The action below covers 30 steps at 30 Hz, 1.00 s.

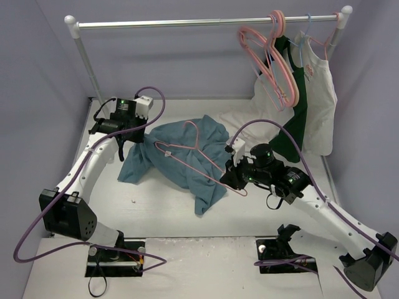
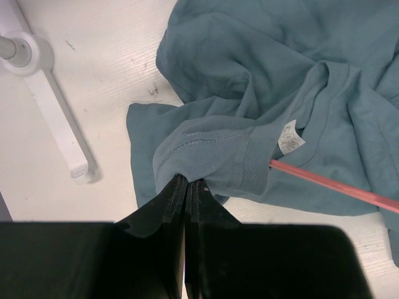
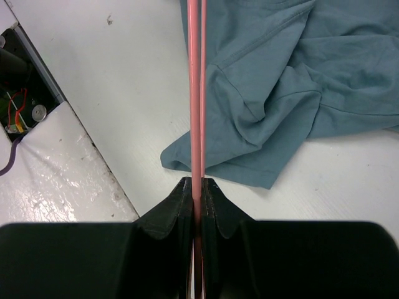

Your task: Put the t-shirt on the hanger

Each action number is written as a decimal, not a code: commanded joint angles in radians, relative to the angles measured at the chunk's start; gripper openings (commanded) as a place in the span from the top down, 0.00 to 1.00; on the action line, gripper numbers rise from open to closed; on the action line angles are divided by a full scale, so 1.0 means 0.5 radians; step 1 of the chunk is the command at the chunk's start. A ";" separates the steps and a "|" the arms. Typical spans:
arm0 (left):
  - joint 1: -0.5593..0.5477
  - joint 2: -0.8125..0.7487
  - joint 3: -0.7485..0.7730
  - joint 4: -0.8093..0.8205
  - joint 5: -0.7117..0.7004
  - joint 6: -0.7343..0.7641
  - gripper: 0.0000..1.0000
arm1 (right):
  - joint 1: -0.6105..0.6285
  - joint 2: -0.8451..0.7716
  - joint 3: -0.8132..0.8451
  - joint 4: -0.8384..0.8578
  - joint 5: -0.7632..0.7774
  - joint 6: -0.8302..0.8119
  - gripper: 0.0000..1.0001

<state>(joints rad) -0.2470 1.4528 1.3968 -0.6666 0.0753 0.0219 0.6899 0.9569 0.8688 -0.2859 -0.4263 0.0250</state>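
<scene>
White tabletop (image 1: 156,218) under lavender walls (image 1: 37,93), with a clothes rail (image 1: 206,23) across the 12 o'clock edge. At 9 o'clock of the cloth heap, the left gripper (image 2: 186,182) is pinched tight on a fold of the t-shirt (image 2: 249,62) beside the ribbed collar (image 2: 252,165); the white neck label (image 2: 290,137) sits at 2 o'clock of its tips. The t-shirt lies crumpled at the table's centre. The hanger (image 3: 195,93) lies across it, hook toward 12 o'clock. One pink arm meets the collar just under the label; whether it is inside the neck opening I cannot tell. At 4 o'clock of the shirt, the right gripper (image 3: 196,182) is clamped on the hanger's wire. Up at 2 o'clock hang spare pink hangers (image 1: 268,56), a dark green garment (image 1: 298,106) and a white top (image 1: 321,93).

Threading the hanger into the neck looks like the step in hand. To do it well, the left arm should lift the collar so the opening gapes, while the right slides the pink arm toward the sleeve seam at a shallow angle, so the tip neither snags the ribbing nor shoves the shirt away
</scene>
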 commanded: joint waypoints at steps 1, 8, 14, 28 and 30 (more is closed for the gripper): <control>0.000 -0.083 0.118 0.002 0.089 -0.007 1.00 | 0.025 0.034 0.011 0.231 0.009 0.002 1.00; 0.000 -0.102 0.164 -0.023 0.128 -0.004 1.00 | 0.087 0.071 -0.035 0.357 0.036 0.011 1.00; -0.003 -0.138 0.192 -0.056 0.226 -0.004 1.00 | 0.151 0.037 -0.197 0.708 0.058 -0.007 1.00; -0.168 -0.181 0.547 -0.394 0.448 0.067 1.00 | 0.148 0.083 -0.609 1.952 -0.338 -0.025 1.00; -0.218 -0.160 0.642 -0.455 0.423 0.076 1.00 | 0.145 0.148 -0.596 2.035 -0.375 -0.016 1.00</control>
<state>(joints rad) -0.3267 1.3987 1.6272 -0.8684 0.2661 0.0341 0.7601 1.0042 0.5468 0.4553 -0.5262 0.0238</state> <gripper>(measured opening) 0.028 0.081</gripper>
